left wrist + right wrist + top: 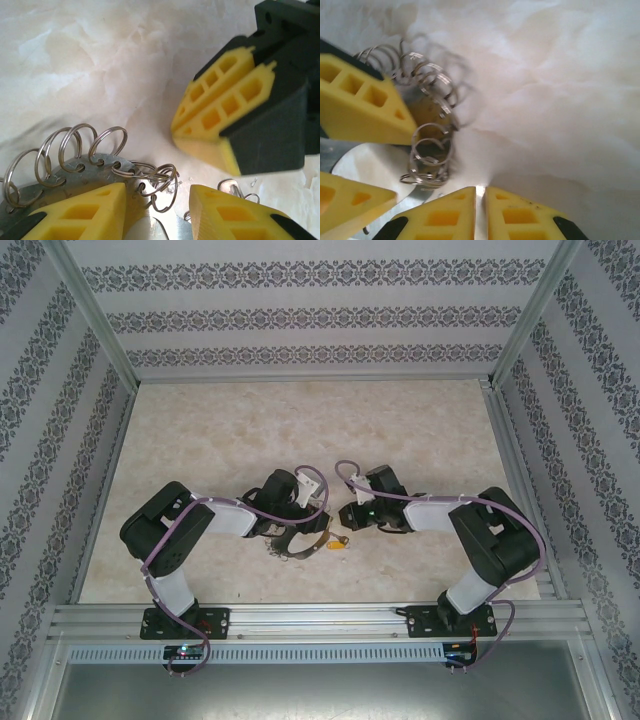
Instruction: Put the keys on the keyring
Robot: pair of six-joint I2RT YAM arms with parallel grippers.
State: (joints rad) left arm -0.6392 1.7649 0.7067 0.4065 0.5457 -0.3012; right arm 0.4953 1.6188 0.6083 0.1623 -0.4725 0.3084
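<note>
The keyring (298,556), a flat grey metal hoop fringed with small split rings, sits just in front of the left arm. My left gripper (295,528) is over it. In the left wrist view its fingers stand wide apart (157,212), and the hoop's band (95,167) and rings span from one pad to the other. The tiny yellow-gold key (337,540) rests on the table just right of the hoop. My right gripper (347,518) hovers just behind the key, shut (480,200), with only a bright sliver between the pads. It is also in the left wrist view (182,127), apart from the hoop.
The marble-patterned tabletop (300,430) is ringed by patterned walls and aluminium rails (320,620) at the near edge. In the right wrist view, the left gripper's fingers (360,100) flank the hoop's rings (422,177) at the left.
</note>
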